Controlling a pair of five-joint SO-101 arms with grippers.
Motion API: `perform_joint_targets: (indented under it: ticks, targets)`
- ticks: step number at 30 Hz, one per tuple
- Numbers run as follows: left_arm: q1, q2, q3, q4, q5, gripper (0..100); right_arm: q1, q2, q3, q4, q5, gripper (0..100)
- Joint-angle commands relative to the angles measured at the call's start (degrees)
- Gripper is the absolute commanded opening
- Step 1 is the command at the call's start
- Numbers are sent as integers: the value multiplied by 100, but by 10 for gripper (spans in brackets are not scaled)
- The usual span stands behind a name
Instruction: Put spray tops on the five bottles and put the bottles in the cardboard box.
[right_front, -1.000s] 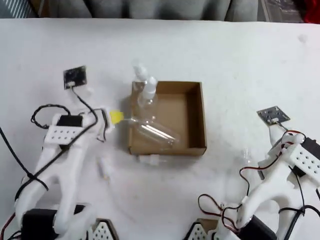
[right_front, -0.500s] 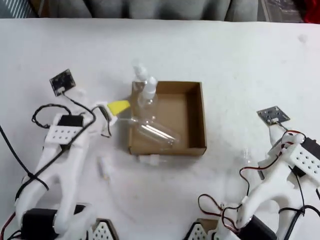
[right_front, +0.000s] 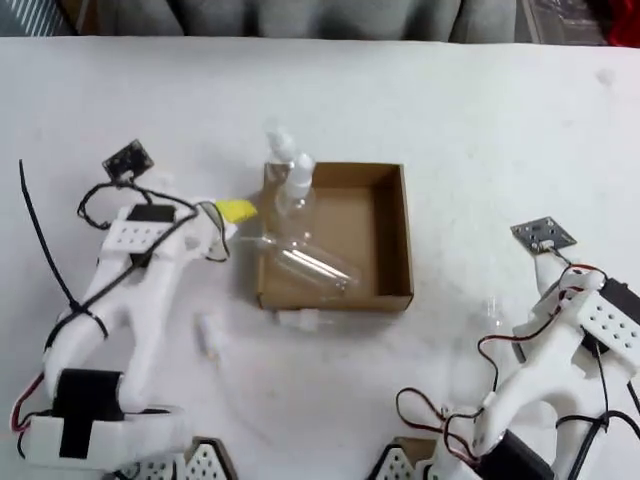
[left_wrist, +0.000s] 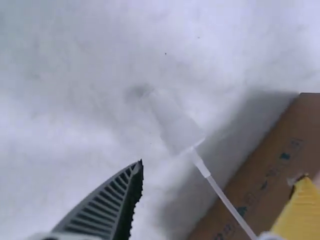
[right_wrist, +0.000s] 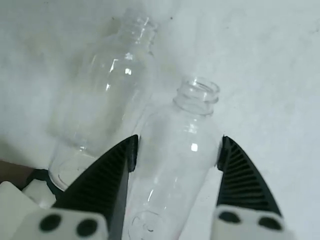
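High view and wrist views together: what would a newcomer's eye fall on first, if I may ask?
Most likely the cardboard box in the middle of the table, with a clear bottle lying inside it. Next, the right gripper clasping an uncapped bottle, and a spray top lying on the table by the box's outer wall, near the open left gripper.

Looks like a small robotics lab or hobby workshop. Shows a white-covered bench (right_front: 470, 120) carrying two white plastic arms (right_front: 125, 300) with bare circuit boards (right_front: 543, 233) and loose red and black wiring (right_front: 510, 345) trailing over them. Beyond the bench's far edge, grey upholstery (right_front: 300, 18), more like a room than a factory floor.
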Motion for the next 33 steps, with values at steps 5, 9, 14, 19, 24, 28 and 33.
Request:
perform_joint_targets:
  ticks: [5, 9, 14, 19, 24, 28, 33]
  targets:
    - [-57, -31, -475, 149, 88, 408, -84, -198, -9, -180, 62, 169]
    - [-66, -31, -536, 299, 88, 409, -84, -215, -44, -180, 62, 169]
    - [-119, 92, -747, 519, 88, 410, -84, -224, -44, -180, 62, 169]
    - [-119, 901, -1749, 1292, 88, 411, -84, -215, -44, -180, 70, 169]
    - [-119, 1402, -2338, 1635, 97, 411, -84, -189, -35, -180, 70, 169]
    - [-268, 1657, -2549, 1679, 97, 411, -84, -189, -35, -180, 70, 169]
    - [-629, 2246, -3086, 2057, 97, 411, -84, -189, -35, -180, 70, 169]
